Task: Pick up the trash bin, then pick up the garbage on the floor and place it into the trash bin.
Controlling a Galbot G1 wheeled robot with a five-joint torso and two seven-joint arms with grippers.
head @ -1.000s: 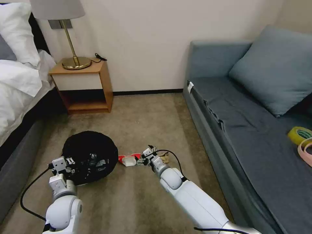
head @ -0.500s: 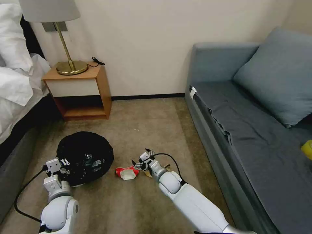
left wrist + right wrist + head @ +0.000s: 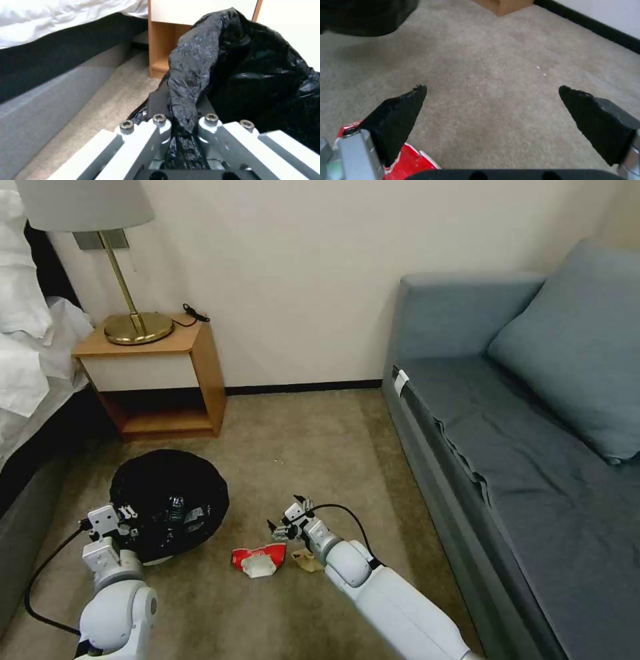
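The trash bin [image 3: 170, 503], white with a crinkly black bag over its rim, hangs tilted just above the carpet at the left. My left gripper [image 3: 119, 519] is shut on its bag-covered rim [image 3: 186, 100]. On the carpet lie a crumpled red-and-white wrapper [image 3: 257, 560] and a crumpled brown paper [image 3: 307, 560]. My right gripper [image 3: 288, 515] is open with nothing between its fingers, slightly above and beyond these two pieces. The red wrapper [image 3: 408, 162] peeks out beside one black fingertip [image 3: 400, 110].
A wooden nightstand [image 3: 160, 380] with a brass lamp [image 3: 130, 323] stands against the far wall. A bed [image 3: 27, 380] runs along the left and a blue-grey sofa [image 3: 520, 460] along the right. Bare carpet [image 3: 300, 447] lies between them.
The head camera has shifted, so the furniture sits lower. My right gripper has moved a little beyond the red-and-white wrapper, which lies on the carpet.
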